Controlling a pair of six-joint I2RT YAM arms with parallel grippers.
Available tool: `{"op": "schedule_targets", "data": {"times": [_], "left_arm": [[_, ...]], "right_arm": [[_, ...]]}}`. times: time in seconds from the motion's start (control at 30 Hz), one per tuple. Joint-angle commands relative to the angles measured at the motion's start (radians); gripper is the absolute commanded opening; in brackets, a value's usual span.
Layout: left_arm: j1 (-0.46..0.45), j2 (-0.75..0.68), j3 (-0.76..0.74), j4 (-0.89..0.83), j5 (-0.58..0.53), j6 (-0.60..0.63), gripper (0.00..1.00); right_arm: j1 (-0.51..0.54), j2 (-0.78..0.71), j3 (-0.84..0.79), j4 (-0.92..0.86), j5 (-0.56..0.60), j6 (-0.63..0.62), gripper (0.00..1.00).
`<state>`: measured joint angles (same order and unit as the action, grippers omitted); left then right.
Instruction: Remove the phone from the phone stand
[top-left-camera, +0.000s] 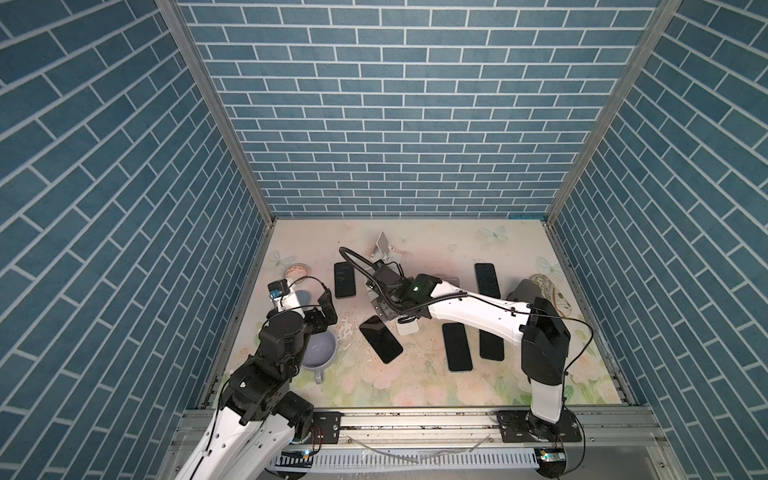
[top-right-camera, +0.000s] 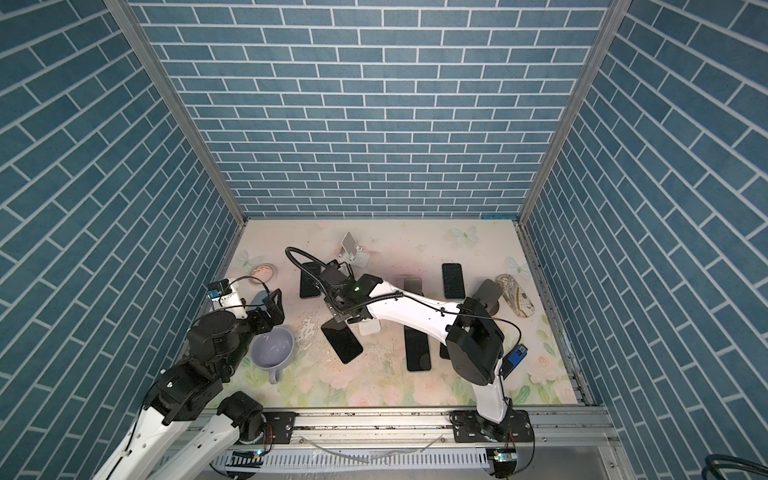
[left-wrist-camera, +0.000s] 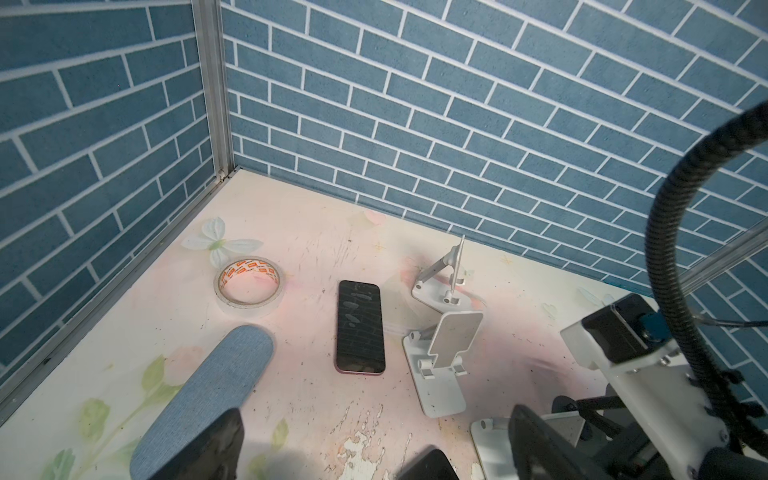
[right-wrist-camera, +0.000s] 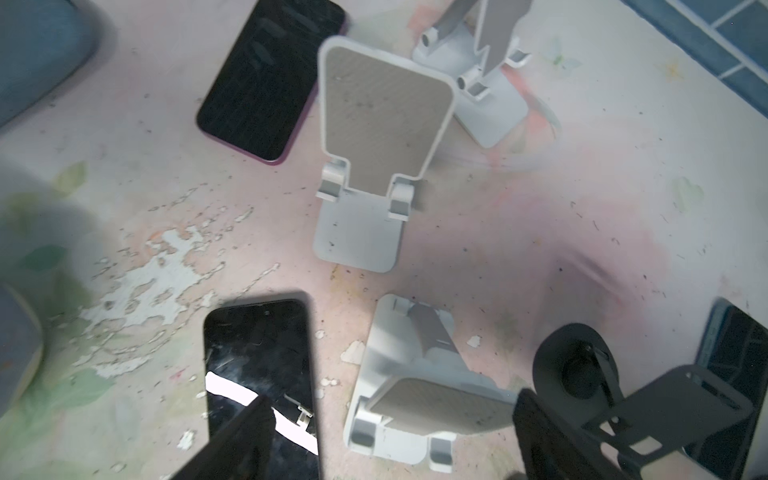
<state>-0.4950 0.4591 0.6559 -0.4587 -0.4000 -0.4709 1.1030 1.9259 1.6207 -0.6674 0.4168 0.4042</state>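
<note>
A black phone (top-left-camera: 380, 338) (right-wrist-camera: 257, 374) lies flat and slanted on the table, beside a white phone stand (top-left-camera: 407, 326) (right-wrist-camera: 415, 395) whose rest plate is bare. My right gripper (top-left-camera: 383, 306) (right-wrist-camera: 395, 449) hovers open just above that stand. One finger (right-wrist-camera: 241, 440) is over the phone's screen and the other (right-wrist-camera: 548, 440) is past the stand's far side, and nothing is held. My left gripper (top-left-camera: 327, 306) (left-wrist-camera: 374, 457) stands open and empty over bare table at the left. Two more white stands (right-wrist-camera: 374, 166) (top-left-camera: 386, 249) are empty.
Several other dark phones (top-left-camera: 345, 279) (top-left-camera: 457, 347) (top-left-camera: 487, 280) lie flat around the middle and right. A black stand (right-wrist-camera: 582, 374) sits under the right arm. A lilac mug (top-left-camera: 318, 349), a tape roll (left-wrist-camera: 249, 286), a blue-grey case (left-wrist-camera: 208, 395) and a patterned case (top-left-camera: 550, 291) lie by the sides.
</note>
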Motion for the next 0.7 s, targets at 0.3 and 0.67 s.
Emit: {"op": "schedule_targets", "data": {"times": [0.3,0.67], "left_arm": [[0.007,0.015,0.012,0.001,-0.005,0.008,1.00],[0.008,0.025,0.008,0.001,-0.016,0.011,1.00]], "right_arm": [[-0.069,-0.001,-0.062,0.047,-0.025,0.143,0.92],[-0.101,0.031,-0.067,0.080,-0.112,0.176,0.85]]}}
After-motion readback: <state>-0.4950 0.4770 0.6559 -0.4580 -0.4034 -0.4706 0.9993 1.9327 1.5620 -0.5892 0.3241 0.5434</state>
